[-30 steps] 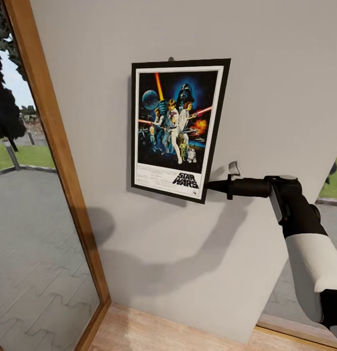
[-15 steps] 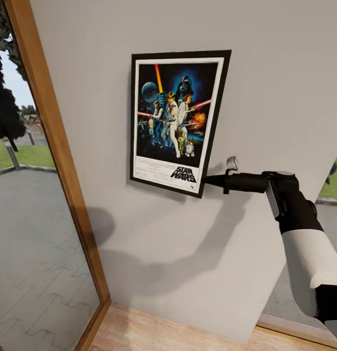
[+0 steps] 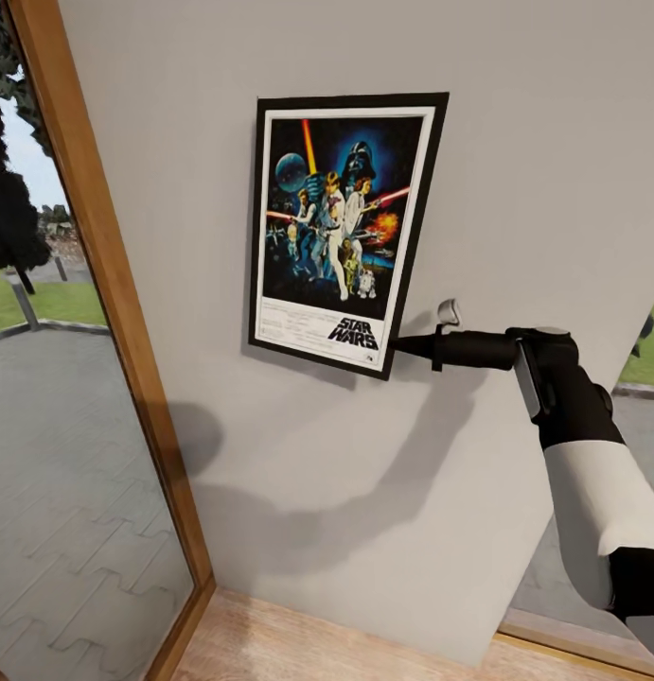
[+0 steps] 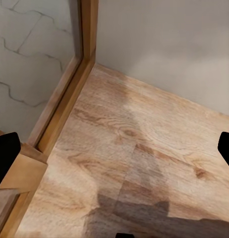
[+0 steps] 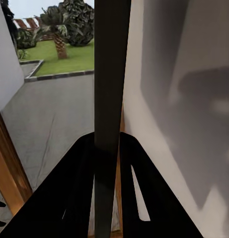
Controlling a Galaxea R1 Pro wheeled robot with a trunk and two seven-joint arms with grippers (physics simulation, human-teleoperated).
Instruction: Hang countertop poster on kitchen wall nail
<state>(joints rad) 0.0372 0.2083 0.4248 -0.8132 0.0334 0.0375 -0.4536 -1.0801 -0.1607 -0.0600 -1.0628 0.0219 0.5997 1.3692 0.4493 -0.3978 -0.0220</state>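
Observation:
The Star Wars poster lies flat against the pale grey wall, slightly tilted. My right gripper is shut on its lower right corner, with the arm reaching in from the right. In the right wrist view the poster shows edge-on as a dark strip pinched between the black fingers. No wall nail shows above the frame's top edge. My left gripper hangs open over the wooden floor, holding nothing. The kitchen countertop is out of view.
A tall window with a light-wood frame stands just left of the wall panel. Another glazed opening lies to the right behind my arm. Wooden flooring runs along the wall's foot.
My right gripper has lifted the poster a little up the wall. The small dark nail that showed just above the frame's top edge is now covered by it.

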